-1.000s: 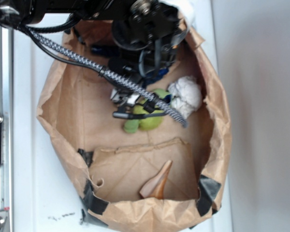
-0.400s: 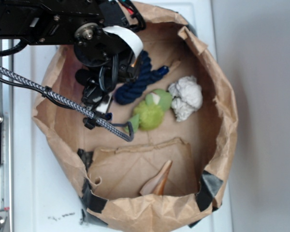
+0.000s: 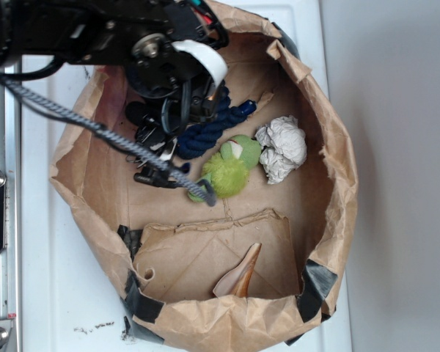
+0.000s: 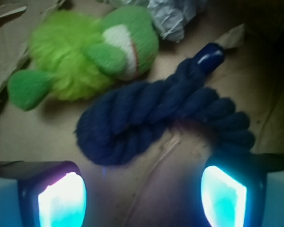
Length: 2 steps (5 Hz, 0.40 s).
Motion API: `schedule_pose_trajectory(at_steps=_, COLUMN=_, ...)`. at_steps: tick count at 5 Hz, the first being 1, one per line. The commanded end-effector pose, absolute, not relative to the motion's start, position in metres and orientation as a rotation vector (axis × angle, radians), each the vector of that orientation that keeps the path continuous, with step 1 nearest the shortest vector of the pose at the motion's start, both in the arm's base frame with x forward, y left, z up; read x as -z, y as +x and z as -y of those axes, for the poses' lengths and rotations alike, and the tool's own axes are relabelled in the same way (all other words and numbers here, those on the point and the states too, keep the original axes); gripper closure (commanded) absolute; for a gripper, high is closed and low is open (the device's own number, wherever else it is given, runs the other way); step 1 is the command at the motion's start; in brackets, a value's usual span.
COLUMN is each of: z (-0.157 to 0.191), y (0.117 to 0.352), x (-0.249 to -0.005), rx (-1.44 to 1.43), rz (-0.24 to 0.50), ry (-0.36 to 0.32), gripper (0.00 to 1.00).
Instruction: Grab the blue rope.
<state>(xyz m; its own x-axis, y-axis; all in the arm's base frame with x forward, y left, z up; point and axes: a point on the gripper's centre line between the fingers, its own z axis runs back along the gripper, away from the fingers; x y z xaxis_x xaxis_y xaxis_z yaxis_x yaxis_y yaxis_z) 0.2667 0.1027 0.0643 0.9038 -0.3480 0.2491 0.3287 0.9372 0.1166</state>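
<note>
Two views show the scene: the exterior view from above and the wrist view from between the jaws. The gripper (image 4: 142, 191) has its jaws spread wide, and nothing lies between them; the two glowing fingertips (image 4: 61, 198) appear at the lower left and lower right of the wrist view, with bare brown paper in the gap. The blue rope (image 4: 151, 118) lies folded on the floor of the paper bag (image 3: 330, 220), just beyond the fingertips and not touching them; one strand ends in a glossy blue cap (image 4: 208, 54) that points toward the far side. In the exterior view the blue rope (image 3: 213, 132) runs diagonally, with its upper part hidden under the black arm (image 3: 154, 59). The green plush toy (image 3: 227, 169) lies just beside the rope, on its lower right side in the exterior view; whether they touch cannot be told. A crumpled white paper ball (image 3: 282, 150) rests against the toy's head end. A grey braided cable (image 3: 95, 125) hangs from the arm across the left part of the bag. A tan cone-shaped object (image 3: 238, 275) lies near the front wall of the bag, well apart from the rope. The bag stands on a white counter (image 3: 59, 293).
</note>
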Motion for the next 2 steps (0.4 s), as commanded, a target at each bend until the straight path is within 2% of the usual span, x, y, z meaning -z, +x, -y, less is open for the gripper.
schedule_pose_trajectory(at_steps=1, z=-0.1324, y=0.2794, x=-0.0883, rx=0.364, rz=0.287, ry=0.074, gripper=0.0)
schedule_pose_trajectory(at_steps=2, z=-0.1314, y=0.2789, x=-0.0821, rx=0.374, rz=0.302, ry=0.109, gripper=0.0)
